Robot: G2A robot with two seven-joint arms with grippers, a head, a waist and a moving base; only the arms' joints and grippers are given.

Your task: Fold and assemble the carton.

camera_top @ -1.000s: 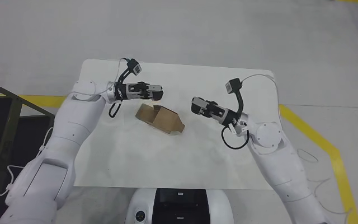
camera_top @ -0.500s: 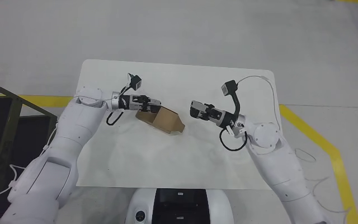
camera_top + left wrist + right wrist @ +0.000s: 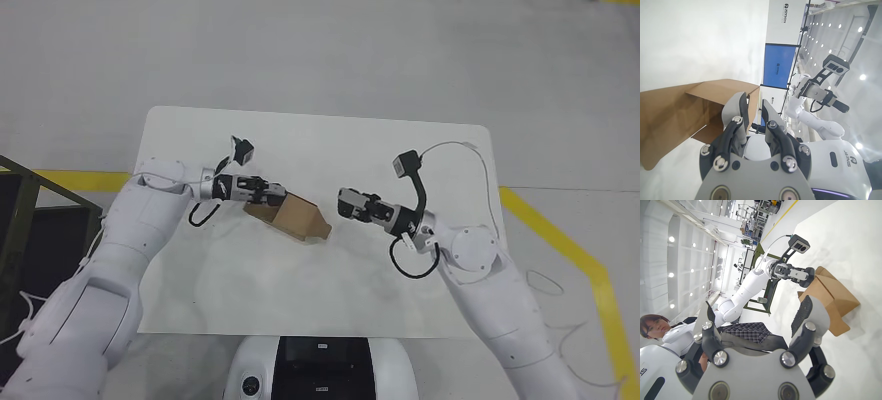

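A brown cardboard carton (image 3: 298, 215) lies on its side near the middle of the white table (image 3: 300, 290), partly opened, with loose flaps at both ends. My left gripper (image 3: 268, 190) is at the carton's left end. In the left wrist view the left gripper (image 3: 753, 99) has its fingers close together with the edge of a carton (image 3: 677, 113) wall between them. My right gripper (image 3: 343, 201) hovers just off the carton's right end, apart from it. The right wrist view shows the right gripper (image 3: 757, 303) wide open and empty, with the carton (image 3: 836, 294) beyond one fingertip.
A dark green metal frame (image 3: 20, 190) stands off the table's left side. The tabletop around the carton is bare white, with free room toward the front and back edges.
My left gripper has come down toward the front and onto the carton's left end. My right gripper has moved left, closer to the carton's right end.
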